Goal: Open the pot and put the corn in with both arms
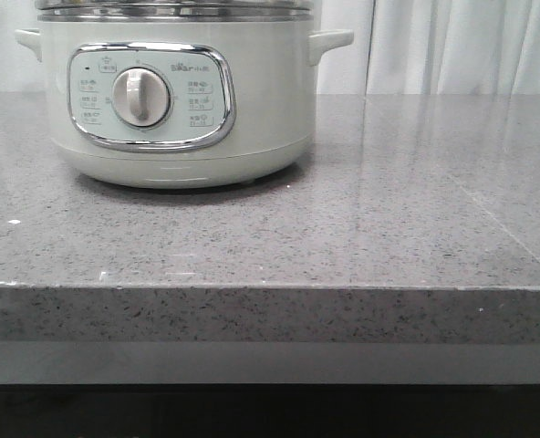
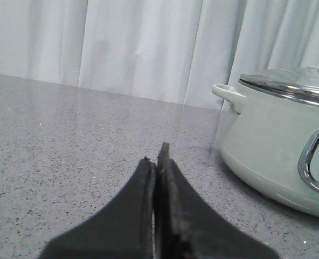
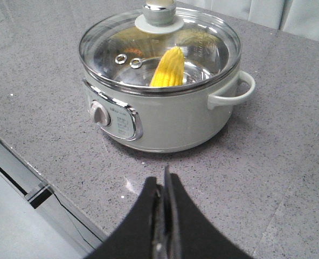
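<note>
The speckled grey stone bench (image 1: 416, 219) carries the pot (image 3: 159, 108), pale green and round, toward its left. Panel lettering is too small to read. A glass lid (image 3: 202, 48) covers the corn (image 3: 167, 69) inside. Left pincer (image 2: 157, 162) and right pincer (image 3: 164, 183) are both pressed together, empty.

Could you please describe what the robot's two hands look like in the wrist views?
Both the left hand and the right hand show two matte black fingers, broad at the base and tapering to thin pointed tips. No cables or markings are visible on either.
</note>
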Motion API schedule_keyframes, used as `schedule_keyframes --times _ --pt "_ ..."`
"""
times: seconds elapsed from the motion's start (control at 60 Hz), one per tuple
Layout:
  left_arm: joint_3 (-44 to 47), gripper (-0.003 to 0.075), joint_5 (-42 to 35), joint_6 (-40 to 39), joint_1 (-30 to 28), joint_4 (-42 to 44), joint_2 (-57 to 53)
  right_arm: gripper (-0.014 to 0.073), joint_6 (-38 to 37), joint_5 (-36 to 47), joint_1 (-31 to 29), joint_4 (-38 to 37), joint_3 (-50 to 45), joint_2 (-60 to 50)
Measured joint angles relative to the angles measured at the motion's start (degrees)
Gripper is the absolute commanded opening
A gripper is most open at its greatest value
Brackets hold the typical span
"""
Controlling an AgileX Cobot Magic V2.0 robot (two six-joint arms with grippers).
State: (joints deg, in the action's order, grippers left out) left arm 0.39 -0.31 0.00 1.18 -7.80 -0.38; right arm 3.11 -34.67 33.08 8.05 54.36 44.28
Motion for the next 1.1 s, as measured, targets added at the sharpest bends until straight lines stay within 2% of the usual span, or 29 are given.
schedule_keyframes --times 0.25,1.101 --pt "0.0 -0.002 0.0 0.0 2.05 -0.1 0.0 -0.0119 0.0 0.0 0.0 0.0 0.0 0.0" --pt "0.0 -0.002 0.0 0.0 2.02 -0.12 0.0 -0.0119 0.0 0.0 0.0 0.0 0.0 0.0"
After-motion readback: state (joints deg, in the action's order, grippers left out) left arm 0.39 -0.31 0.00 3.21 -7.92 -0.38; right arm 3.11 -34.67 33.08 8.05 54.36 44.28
